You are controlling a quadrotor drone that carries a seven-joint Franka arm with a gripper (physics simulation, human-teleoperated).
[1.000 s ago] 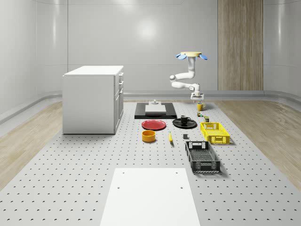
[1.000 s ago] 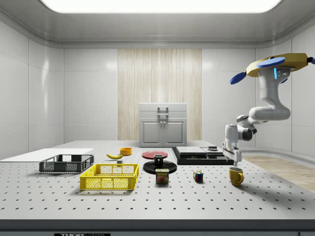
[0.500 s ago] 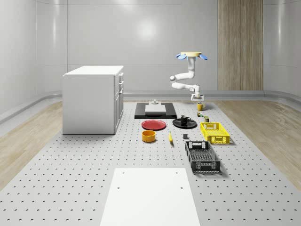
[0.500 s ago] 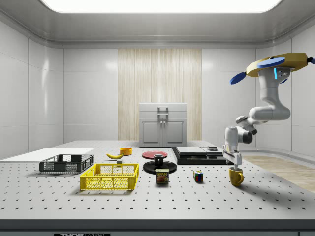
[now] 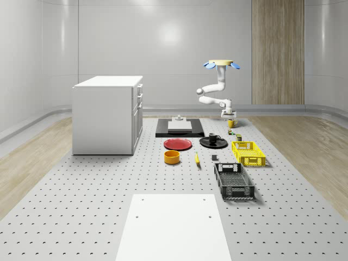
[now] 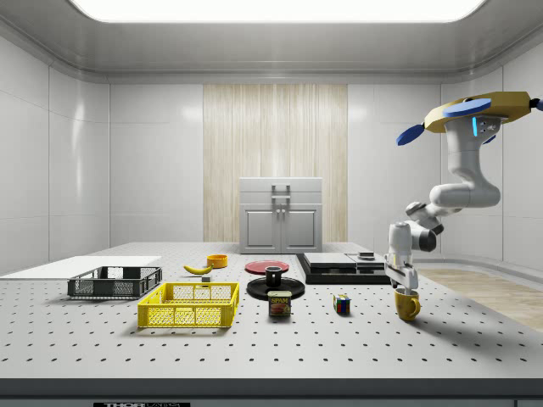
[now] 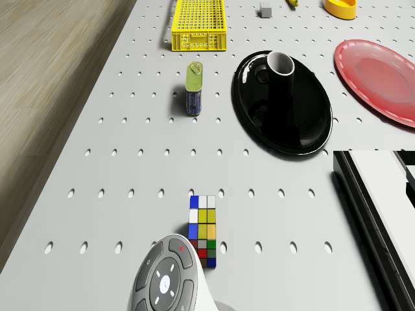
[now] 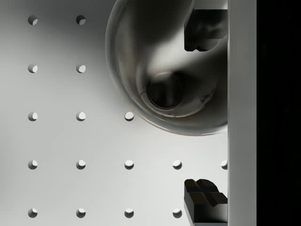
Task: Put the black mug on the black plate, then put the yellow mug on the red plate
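1. The drone (image 6: 482,114) is seen hovering above the bench's (image 5: 81,217) far end.
2. The gripper (image 6: 402,281) is held at the yellow mug (image 6: 407,304); its jaws are spread apart, one inside the rim.
3. The black mug (image 7: 281,67) is found on the black plate (image 7: 305,123), beside the red plate (image 7: 382,78).

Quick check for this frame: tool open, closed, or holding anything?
Tool: open, holding nothing; one finger inside the rim of the yellow ceramic mug, the other finger outside it, with the drone hovering above.
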